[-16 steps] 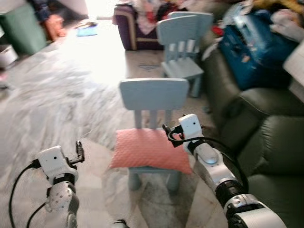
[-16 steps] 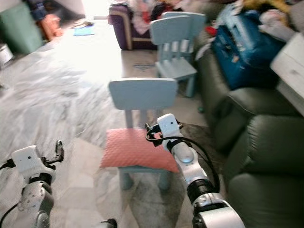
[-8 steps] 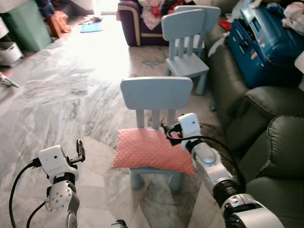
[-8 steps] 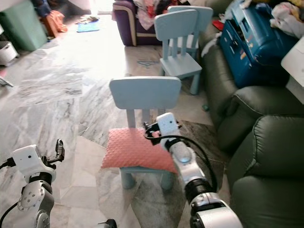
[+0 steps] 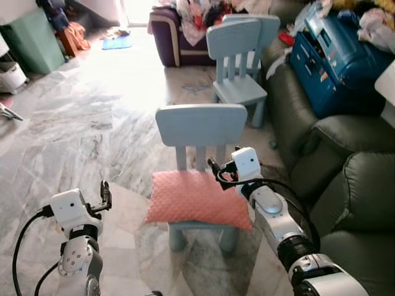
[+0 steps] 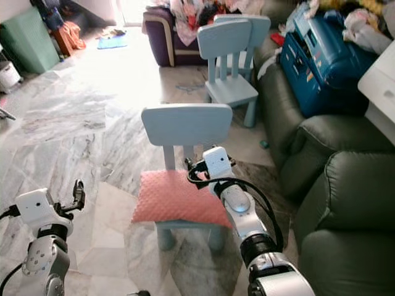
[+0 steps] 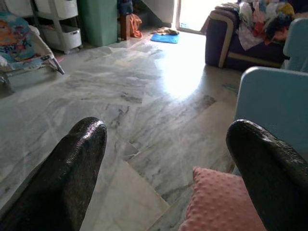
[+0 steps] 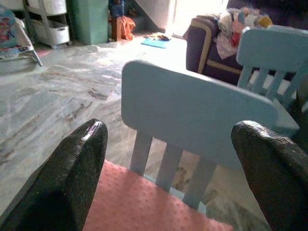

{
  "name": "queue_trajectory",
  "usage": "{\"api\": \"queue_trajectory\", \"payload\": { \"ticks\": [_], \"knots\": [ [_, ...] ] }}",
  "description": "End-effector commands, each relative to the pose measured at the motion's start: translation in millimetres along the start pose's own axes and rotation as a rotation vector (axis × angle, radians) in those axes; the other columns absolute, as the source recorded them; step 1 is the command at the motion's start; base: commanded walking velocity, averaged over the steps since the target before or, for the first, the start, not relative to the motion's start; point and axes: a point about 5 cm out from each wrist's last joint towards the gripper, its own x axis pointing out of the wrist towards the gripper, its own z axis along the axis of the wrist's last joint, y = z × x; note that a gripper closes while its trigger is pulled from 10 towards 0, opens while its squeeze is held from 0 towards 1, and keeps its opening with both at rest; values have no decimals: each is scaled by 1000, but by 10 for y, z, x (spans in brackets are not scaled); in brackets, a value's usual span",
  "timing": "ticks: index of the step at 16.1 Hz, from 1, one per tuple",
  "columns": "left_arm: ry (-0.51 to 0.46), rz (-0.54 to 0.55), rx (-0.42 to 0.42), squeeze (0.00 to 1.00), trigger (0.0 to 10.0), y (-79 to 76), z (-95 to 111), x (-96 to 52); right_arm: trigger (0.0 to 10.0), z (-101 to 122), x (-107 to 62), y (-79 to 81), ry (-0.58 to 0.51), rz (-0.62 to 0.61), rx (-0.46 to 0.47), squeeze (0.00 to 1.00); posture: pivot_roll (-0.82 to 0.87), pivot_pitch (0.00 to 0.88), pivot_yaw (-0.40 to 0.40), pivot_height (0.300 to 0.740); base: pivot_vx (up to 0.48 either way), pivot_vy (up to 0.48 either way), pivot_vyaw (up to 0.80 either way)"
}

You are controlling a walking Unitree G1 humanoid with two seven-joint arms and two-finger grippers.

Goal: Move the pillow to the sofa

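The right gripper (image 8: pixel 168 178) has its two black fingers (image 8: pixel 72 178) spread wide apart, with nothing between them. In the right wrist view the pink pillow (image 8: pixel 139 204) lies just below and ahead of the fingertips, not touched by them. In the head views this gripper (image 5: pixel 217 172) hovers over the far right corner of the pillow (image 5: pixel 197 198), at about 1 o'clock from the pillow's middle.

The pillow lies flat on the seat of a small light blue chair (image 5: pixel 200 123), its edges hanging a little over the seat. The chair back stands at 12 o'clock from the pillow.

The left gripper (image 5: pixel 105 196) is held low at about 9 o'clock from the pillow, well apart from it, and its fingers (image 7: pixel 72 163) are also wide apart and empty.

The dark green sofa (image 5: pixel 345 185) is at 3 o'clock from the chair. A second blue chair (image 5: pixel 237 55) stands further away at 12 o'clock on the marble floor (image 5: pixel 80 117).
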Motion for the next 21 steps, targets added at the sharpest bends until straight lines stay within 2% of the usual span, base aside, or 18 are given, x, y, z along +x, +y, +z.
{"api": "queue_trajectory", "payload": {
  "ticks": [1,8,18,21],
  "knots": [
    [-10,9,2,0,10000,39,19,-8,10000,49,14,39,-29,22,-12,0,-123,102,19,740,345,289,0],
    [-11,19,-14,0,10000,38,-1,-18,10000,51,3,76,-40,50,-22,0,-125,104,12,740,299,278,0],
    [12,38,-9,0,10000,19,-49,-33,10000,53,-10,83,-45,64,-26,0,-128,108,7,740,0,0,0],
    [1,-2,-12,0,10000,-25,-48,-45,10000,57,-10,76,-46,61,-23,0,-131,108,7,740,82,0,0]
  ]
}}
